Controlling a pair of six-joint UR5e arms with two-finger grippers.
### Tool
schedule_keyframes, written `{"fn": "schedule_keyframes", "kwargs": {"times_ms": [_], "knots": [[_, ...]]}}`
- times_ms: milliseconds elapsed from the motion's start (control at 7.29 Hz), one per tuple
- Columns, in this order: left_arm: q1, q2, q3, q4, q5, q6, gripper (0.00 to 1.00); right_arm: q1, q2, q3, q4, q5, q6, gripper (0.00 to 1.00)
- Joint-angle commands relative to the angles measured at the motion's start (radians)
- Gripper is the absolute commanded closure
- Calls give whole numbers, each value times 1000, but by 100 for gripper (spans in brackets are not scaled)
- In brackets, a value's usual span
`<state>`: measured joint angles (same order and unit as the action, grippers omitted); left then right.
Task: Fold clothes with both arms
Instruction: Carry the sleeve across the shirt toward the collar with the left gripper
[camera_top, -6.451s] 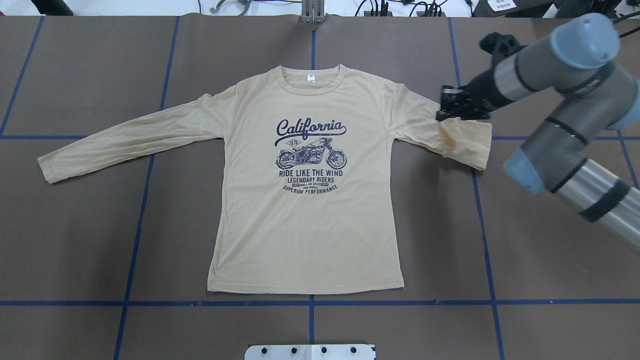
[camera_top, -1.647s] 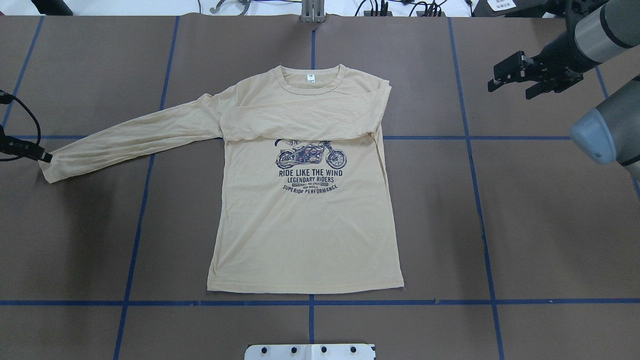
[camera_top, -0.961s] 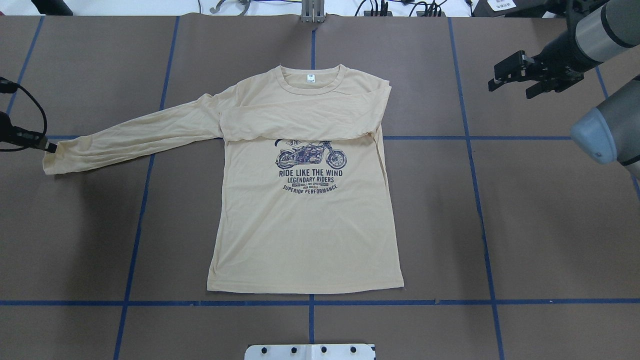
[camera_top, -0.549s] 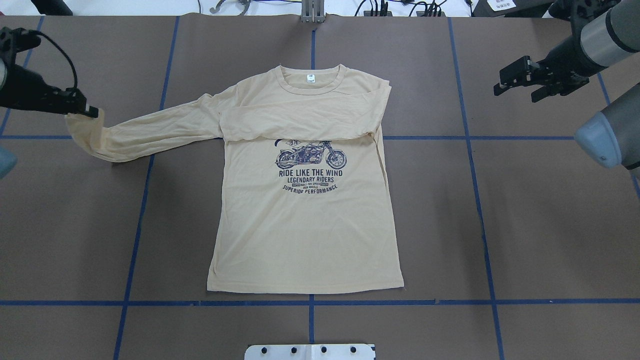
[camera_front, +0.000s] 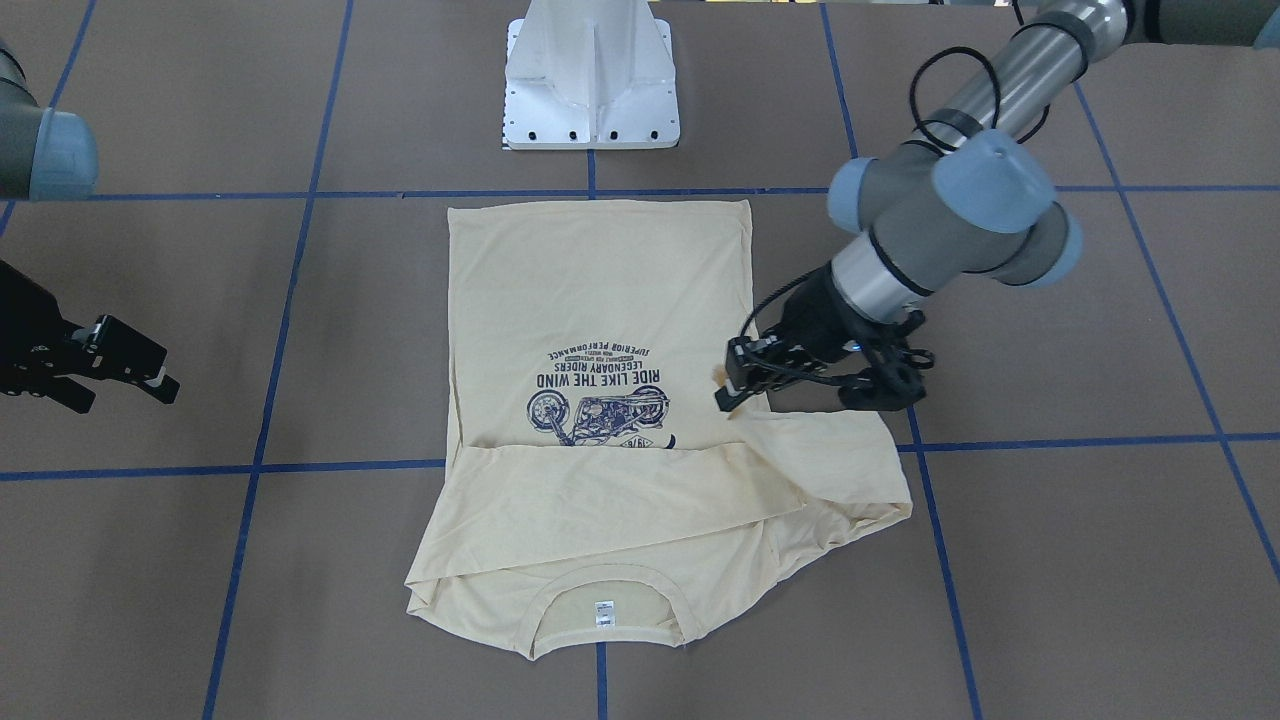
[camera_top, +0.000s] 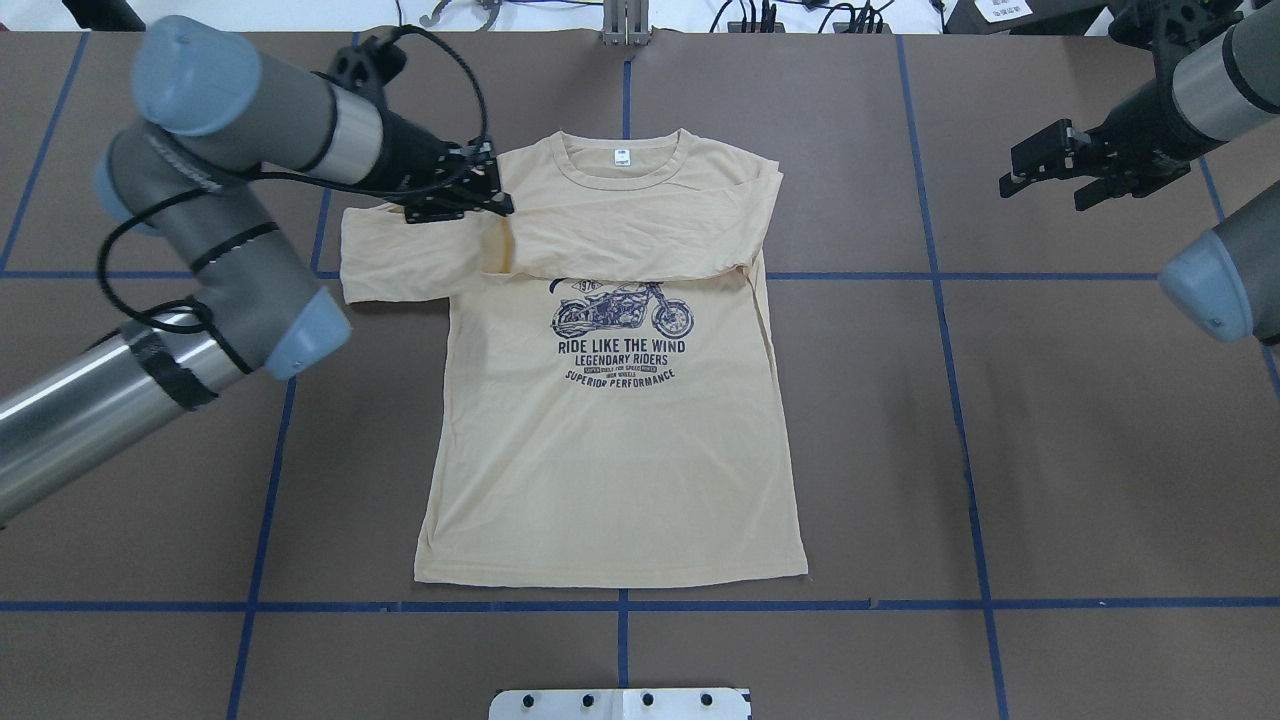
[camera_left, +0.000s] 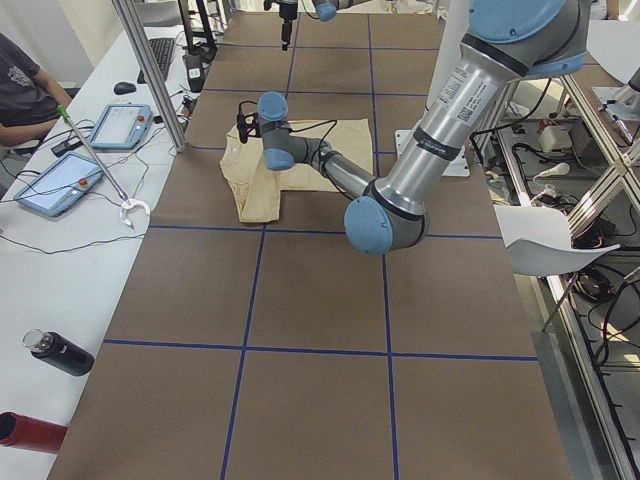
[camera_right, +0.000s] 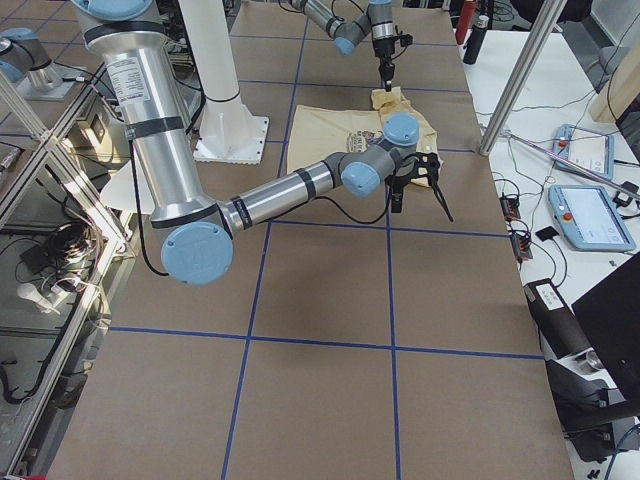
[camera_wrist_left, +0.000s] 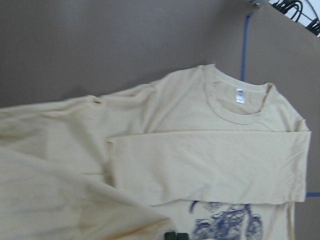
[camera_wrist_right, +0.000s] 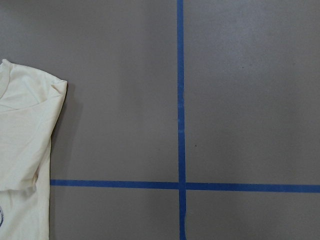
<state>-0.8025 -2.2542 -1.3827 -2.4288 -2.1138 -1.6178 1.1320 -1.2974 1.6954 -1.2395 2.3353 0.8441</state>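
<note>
Brown table (camera_top: 1000, 450) with a blue tape grid. T-shirt (camera_top: 610, 470) lies flat at the middle of the surface, print up, hem toward the robot-side edge, collar toward the far edge. Left arm (camera_top: 200, 200) reaches in from the surface's left side over the shirt's upper left. Right arm (camera_top: 1215, 85) sits off by the far right corner, well apart from the shirt. Right sleeve (camera_top: 620, 240) is folded flat across the chest and covers the top of the print (camera_top: 620, 330). Left sleeve (camera_top: 400, 265) is doubled back toward the body, its cuff end lifted. Left gripper (camera_top: 500, 205) is pinched narrow on that cuff, just above the chest near the collar's left. Right gripper (camera_top: 1045, 188) has its jaws spread wide, holding nothing, over bare table. Neck label (camera_top: 622, 156) shows white inside the collar.
</note>
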Motion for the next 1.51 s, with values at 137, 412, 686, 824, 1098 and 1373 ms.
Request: {"fn": "schedule_keyframes", "kwargs": {"times_ms": [137,412,686,824,1098,1373], "knots": [[118,-299,240,54,196,-129,100,-1,-6,-5,0,-5,-7,1],[135,-383,338,51,242,-142,100,-3,-8,-8,-2,-7,-5,1],[157,-477,478,47,342,-139,100,-3,-8,-13,-2,-7,-5,1],[157,-482,484,45,344,-139,100,-3,-8,-13,-2,-7,-5,1],[169,-487,499,45,350,-136,100,-3,-8,-16,-2,-7,-4,1],[172,-495,502,43,350,-136,76,-3,-8,-14,0,-7,-4,1]]}}
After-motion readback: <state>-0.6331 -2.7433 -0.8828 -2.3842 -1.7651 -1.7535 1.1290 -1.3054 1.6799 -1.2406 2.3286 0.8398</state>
